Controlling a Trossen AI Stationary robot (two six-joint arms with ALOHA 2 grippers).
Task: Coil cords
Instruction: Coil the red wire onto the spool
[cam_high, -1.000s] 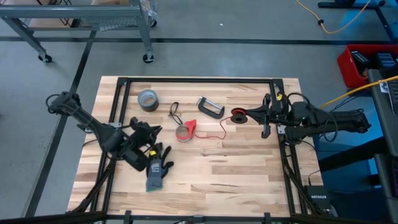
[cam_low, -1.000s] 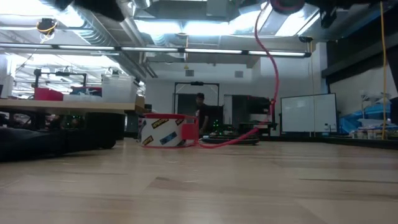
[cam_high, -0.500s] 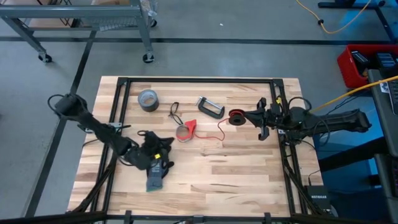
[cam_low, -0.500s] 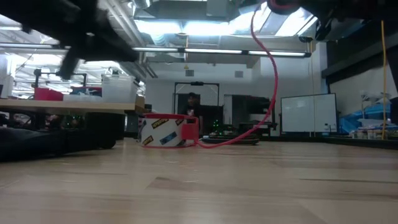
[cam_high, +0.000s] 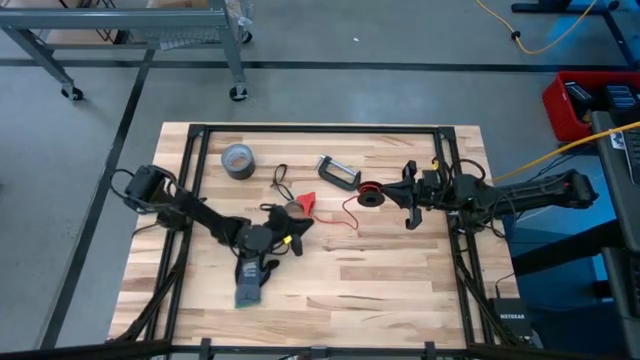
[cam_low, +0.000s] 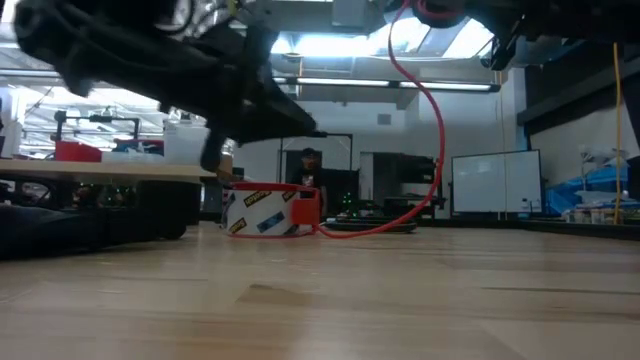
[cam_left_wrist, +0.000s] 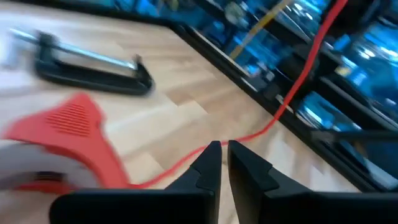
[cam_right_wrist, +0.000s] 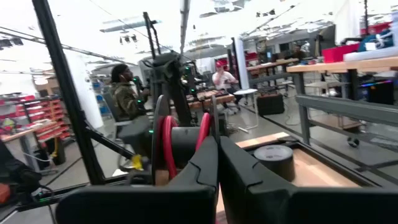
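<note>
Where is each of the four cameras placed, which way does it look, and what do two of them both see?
High view: overhead, straight down on the table; both arms visible.
Low view: at tabletop height, level toward the room; the left arm crosses above.
Left wrist view: behind the left gripper, facing the C-clamp and red cord.
Right wrist view: behind the right gripper, which holds the cord's coil.
Shared: high and low views both show the tape dispenser.

workshop/lab | concrete floor (cam_high: 330, 80) | benches (cam_right_wrist: 348, 65) | whiteboard (cam_low: 487, 185)

Dark jointed arms — black cables, yellow wrist markings
</note>
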